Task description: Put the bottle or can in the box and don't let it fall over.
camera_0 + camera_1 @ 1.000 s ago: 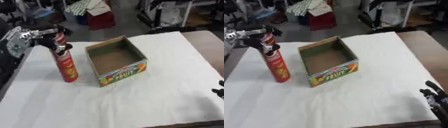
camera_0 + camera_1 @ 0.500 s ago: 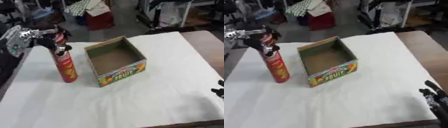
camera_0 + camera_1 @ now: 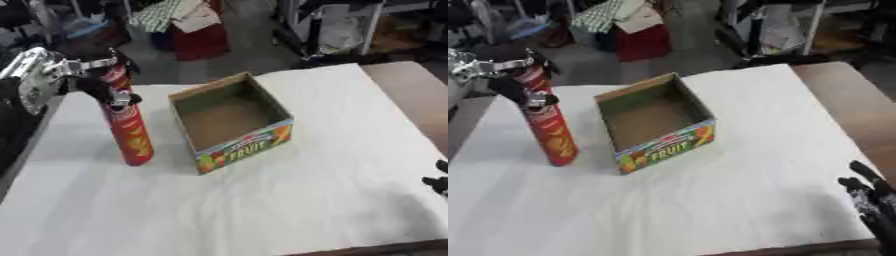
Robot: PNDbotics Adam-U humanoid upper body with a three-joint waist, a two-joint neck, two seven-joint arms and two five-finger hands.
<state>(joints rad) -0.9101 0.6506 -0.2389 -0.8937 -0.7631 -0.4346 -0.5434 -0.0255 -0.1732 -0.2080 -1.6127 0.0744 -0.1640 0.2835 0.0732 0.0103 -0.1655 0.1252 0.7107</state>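
A tall red can (image 3: 128, 127) stands upright on the white cloth, just left of an open cardboard box (image 3: 231, 120) with a colourful fruit label on its front. My left hand (image 3: 98, 86) comes in from the upper left and is curled round the can's top part. The box is empty inside and sits at a slant near the table's middle. My right hand (image 3: 871, 198) hovers at the lower right edge, fingers straight and pointing up, holding nothing.
The white cloth (image 3: 289, 200) covers most of the table, with bare brown tabletop (image 3: 411, 100) showing at the right. Beyond the far edge lie a red bin (image 3: 199, 40), draped fabric and other clutter.
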